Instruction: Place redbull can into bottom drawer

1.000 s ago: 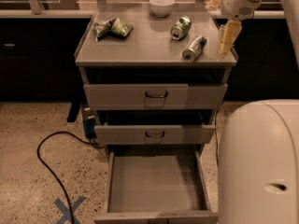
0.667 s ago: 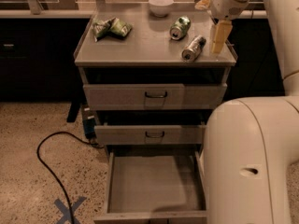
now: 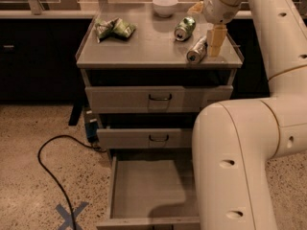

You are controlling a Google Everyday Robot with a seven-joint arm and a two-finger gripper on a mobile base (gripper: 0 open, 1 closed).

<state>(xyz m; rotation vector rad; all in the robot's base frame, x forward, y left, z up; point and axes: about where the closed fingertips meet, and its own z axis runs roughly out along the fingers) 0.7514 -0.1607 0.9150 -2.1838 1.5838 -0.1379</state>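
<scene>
The redbull can (image 3: 196, 51), slim and silvery-grey, lies on its side on the cabinet top (image 3: 144, 47), near the right front corner. My gripper (image 3: 214, 41) hangs fingers-down just right of the can, close beside it. The bottom drawer (image 3: 153, 186) is pulled out below, a wide grey tray with a plain floor; my arm's white body covers its right side.
A fatter green can (image 3: 184, 28) lies on its side behind the redbull can. A white bowl (image 3: 165, 6) stands at the back. A green snack bag (image 3: 114, 28) lies at the left. The two upper drawers (image 3: 158, 98) are shut. A black cable (image 3: 53, 166) runs over the floor at left.
The arm has swung further into view, now covering the lower right. The gripper has come down lower beside the redbull can. The can has not moved.
</scene>
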